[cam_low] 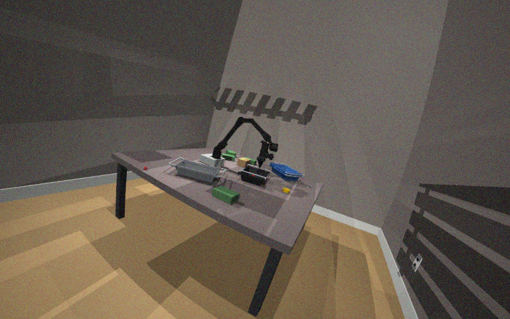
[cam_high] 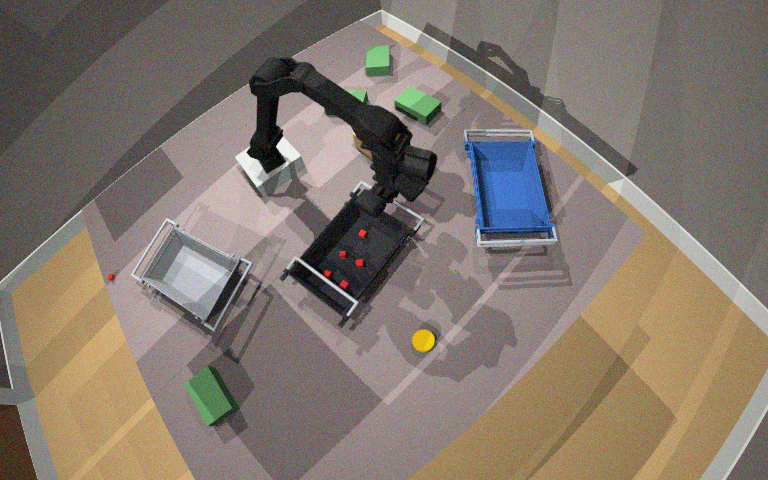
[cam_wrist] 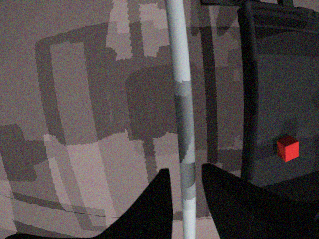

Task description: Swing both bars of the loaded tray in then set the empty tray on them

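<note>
The loaded black tray (cam_high: pixel 325 240) (cam_wrist: pixel 249 100) stands mid-table with several red blocks (cam_high: pixel 362 233) (cam_wrist: pixel 288 148) inside. Its near bar (cam_high: pixel 328 281) lies in across the top. Its far bar (cam_high: pixel 408 211) (cam_wrist: pixel 184 119) is out over the far end. My gripper (cam_low: pixel 259 165) (cam_wrist: pixel 185 174) is slightly open, pointing down at the far bar, which runs between the fingertips with gaps at both sides; the top view hides the tips. A grey tray (cam_high: pixel 195 277) (cam_low: pixel 197 171) and a blue tray (cam_high: pixel 509 186) (cam_low: pixel 285 171) stand empty, bars out.
Green blocks (cam_high: pixel 378 60) (cam_high: pixel 417 104) and an orange block (cam_low: pixel 244 161) are behind the black tray. Another green block (cam_high: pixel 210 395) (cam_low: pixel 225 195) stands in front. A yellow disc (cam_high: pixel 423 340) (cam_low: pixel 286 190) and a stray red block (cam_high: pixel 111 276) (cam_low: pixel 145 168) lie on the table.
</note>
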